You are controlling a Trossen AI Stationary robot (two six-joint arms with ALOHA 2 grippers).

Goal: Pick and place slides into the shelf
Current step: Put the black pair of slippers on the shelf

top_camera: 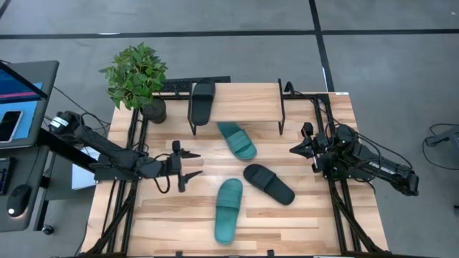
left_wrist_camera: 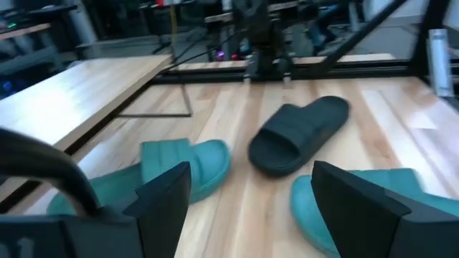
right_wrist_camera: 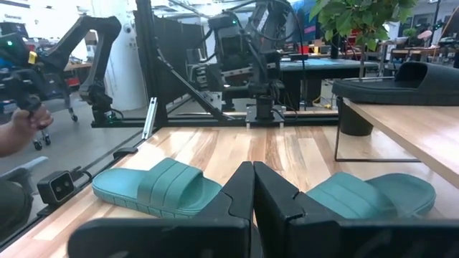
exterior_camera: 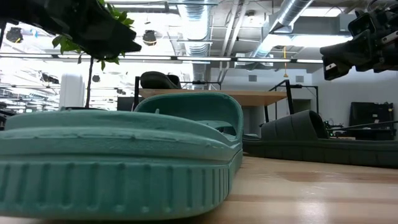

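Note:
The shelf (top_camera: pixel 244 100) stands at the table's far middle, with one black slide (top_camera: pixel 202 102) lying sole down on its left end. On the table lie a teal slide (top_camera: pixel 237 140) just in front of the shelf, a second black slide (top_camera: pixel 269 183) and a second teal slide (top_camera: pixel 229 210) nearer the front edge. My left gripper (top_camera: pixel 190 163) hangs open above the table's left side, pointing toward the slides; in the left wrist view nothing is between its fingers (left_wrist_camera: pixel 251 208). My right gripper (top_camera: pixel 297 149) waits shut at the right, holding nothing (right_wrist_camera: pixel 252 193).
A potted plant (top_camera: pixel 136 75) stands at the table's far left corner, beside the shelf. The shelf's black frame legs (top_camera: pixel 281 115) reach down to the table. A person's hand (right_wrist_camera: pixel 21 129) shows in the room beyond the table. Bare wood (top_camera: pixel 165 222) lies at the front left.

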